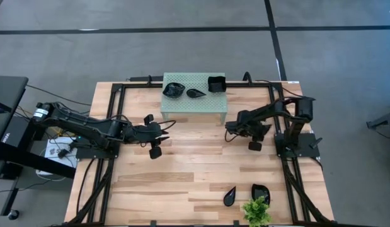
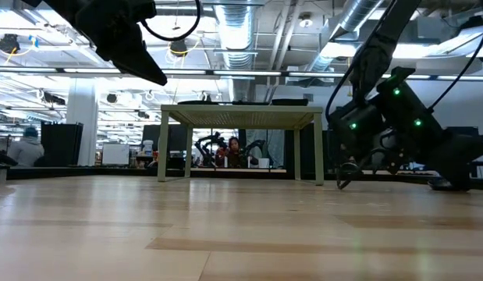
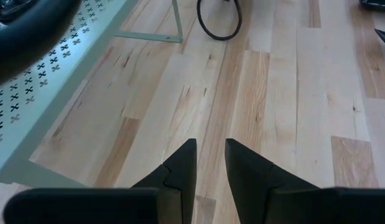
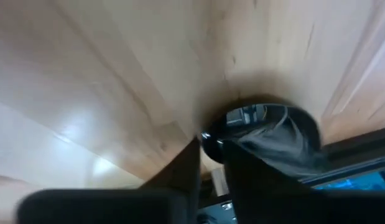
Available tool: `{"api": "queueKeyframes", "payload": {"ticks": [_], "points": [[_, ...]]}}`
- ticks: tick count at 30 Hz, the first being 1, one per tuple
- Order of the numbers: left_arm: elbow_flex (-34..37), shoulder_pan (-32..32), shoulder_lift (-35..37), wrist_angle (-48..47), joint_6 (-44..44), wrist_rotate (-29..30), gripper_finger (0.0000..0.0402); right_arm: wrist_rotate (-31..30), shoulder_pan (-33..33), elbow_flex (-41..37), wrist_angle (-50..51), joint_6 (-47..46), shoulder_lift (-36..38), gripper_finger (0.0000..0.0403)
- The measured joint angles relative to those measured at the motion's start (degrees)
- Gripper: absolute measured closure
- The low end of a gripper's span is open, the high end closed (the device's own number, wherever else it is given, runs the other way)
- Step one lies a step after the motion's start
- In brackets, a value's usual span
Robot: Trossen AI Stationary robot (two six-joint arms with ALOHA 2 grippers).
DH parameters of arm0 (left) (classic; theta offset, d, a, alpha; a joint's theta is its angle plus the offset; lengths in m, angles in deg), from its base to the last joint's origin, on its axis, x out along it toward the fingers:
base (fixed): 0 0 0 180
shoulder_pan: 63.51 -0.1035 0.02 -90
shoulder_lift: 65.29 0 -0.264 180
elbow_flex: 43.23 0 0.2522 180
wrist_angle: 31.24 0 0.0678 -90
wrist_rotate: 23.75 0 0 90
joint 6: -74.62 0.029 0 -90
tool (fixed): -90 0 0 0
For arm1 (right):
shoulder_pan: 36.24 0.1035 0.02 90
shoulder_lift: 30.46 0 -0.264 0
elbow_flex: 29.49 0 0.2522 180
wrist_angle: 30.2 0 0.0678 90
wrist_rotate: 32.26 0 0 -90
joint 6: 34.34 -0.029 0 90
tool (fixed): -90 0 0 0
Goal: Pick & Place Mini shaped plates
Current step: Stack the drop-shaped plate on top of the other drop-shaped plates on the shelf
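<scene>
Three glossy black mini plates sit on the pale green perforated stand [image 1: 193, 106]: a rounded one [image 1: 174, 89], a teardrop [image 1: 195, 93] and a square one [image 1: 216, 83]. Another teardrop plate [image 1: 229, 197] and a rounded plate [image 1: 260, 192] lie flat on the table near its near edge. My right gripper [image 1: 230, 129] is low by the stand's right front leg, closing on another black plate [image 4: 267, 134]. My left gripper [image 1: 163, 128] hovers in front of the stand's left front corner, with its fingers [image 3: 211, 152] slightly open and nothing between them. My right gripper [image 4: 211, 146] is about to pinch the black plate by its rim [image 4: 208, 138] between the two fingers, only at their free ends. The plate's bowl reaches out beyond the fingertips, close over the wooden table top, with a dark shadow under it. Whether it touches the wood, I cannot tell.
A small green plant [image 1: 256, 211] stands at the table's near edge beside the two plates. The stand's legs [image 2: 187, 148] and a black cable loop [image 3: 218, 25] lie between the arms. Bare wood stretches across the table's middle [image 1: 188, 164]. People and other arms show far off in the room [image 2: 233, 148].
</scene>
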Motion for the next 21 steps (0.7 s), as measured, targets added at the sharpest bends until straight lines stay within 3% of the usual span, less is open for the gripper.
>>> {"api": "queueKeyframes", "payload": {"ticks": [3,7,13,21], "points": [[0.0,0.02,-0.02,0.0,-0.02,0.0,0.0316,-0.45,0.39,0.68,-0.48,2.19,0.01,0.0393],[0.02,0.0,-0.02,0.0,-0.02,0.0,0.0316,0.0,1.38,1.58,-0.7,2.69,0.11,0.0387],[0.02,0.02,-0.02,0.0,0.0,0.0,0.0316,5.85,5.1,4.95,-0.39,2.14,0.11,0.0398],[0.02,-0.01,-0.02,0.26,-0.02,0.0,0.0316,11.99,13.01,15.07,5.4,-0.57,0.11,0.0399]]}}
